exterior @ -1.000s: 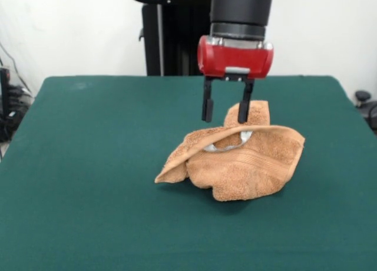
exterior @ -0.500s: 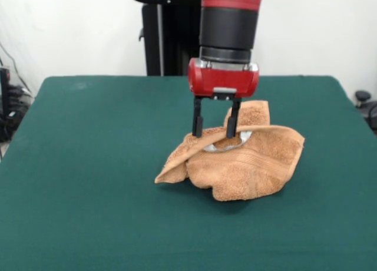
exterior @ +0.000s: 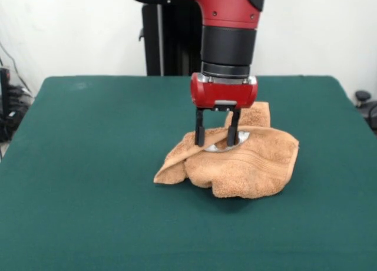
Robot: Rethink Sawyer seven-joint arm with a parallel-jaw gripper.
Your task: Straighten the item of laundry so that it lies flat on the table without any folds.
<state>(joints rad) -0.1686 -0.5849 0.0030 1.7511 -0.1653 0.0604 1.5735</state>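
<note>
The item of laundry [exterior: 247,168] is an orange-tan terry towel, crumpled in a heap a little right of the middle of the dark green table [exterior: 88,165]. One flap sticks up at the back and a corner trails off to the left. A white-grey label [exterior: 227,146] shows in a hollow on top. My gripper [exterior: 217,142] has come straight down onto the top of the heap. It is open, with its black fingers [exterior: 199,132] standing at the hollow, the right one in front of the label, and their tips pressed into the upper fold.
Green table surface lies bare on all sides of the towel, widest at the left and front. Cables and dark gear [exterior: 9,106] sit beyond the left edge, and a black object [exterior: 364,100] lies off the right edge.
The gripper has come down and a little leftward onto the towel's top, staying open. The towel's upper fold and right edge have sunk slightly under it.
</note>
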